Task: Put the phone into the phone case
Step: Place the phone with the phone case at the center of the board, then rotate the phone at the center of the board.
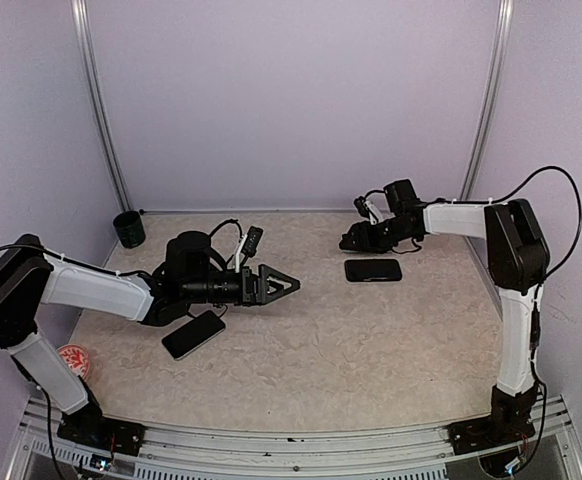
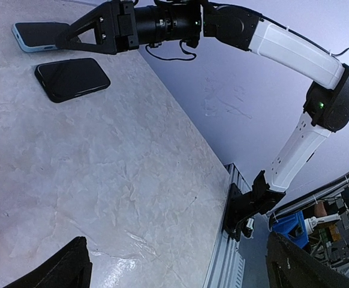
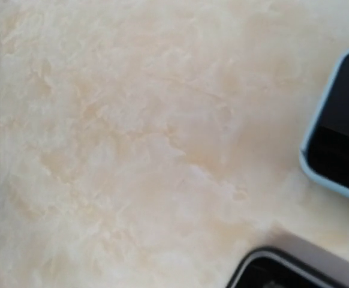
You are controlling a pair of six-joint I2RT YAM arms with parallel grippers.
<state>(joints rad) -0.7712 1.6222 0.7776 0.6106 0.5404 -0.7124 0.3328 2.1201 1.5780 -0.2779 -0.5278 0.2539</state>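
Counter [image 1: 371,380]: open marbled surface from near edge to middle. The left jaws [image 1: 283,285], spread wide and empty, point across it; a dark handset [image 1: 193,334] lies beside that arm. Farther, the phone [image 1: 373,270] lies flat just short of the right jaws [image 1: 351,242], whose gap cannot be told; light-blue phone case [image 2: 30,35] at their tips.

Black phone [image 1: 373,270] flat, R side; lt-blue case [image 2: 30,35] just beside.

The counter [image 1: 371,360] lies bare across the middle and lower right of the frame. A black phone [image 1: 373,270] and the right arm [image 1: 451,218] crowd the upper right; a cup [image 1: 128,228] blocks the upper left.
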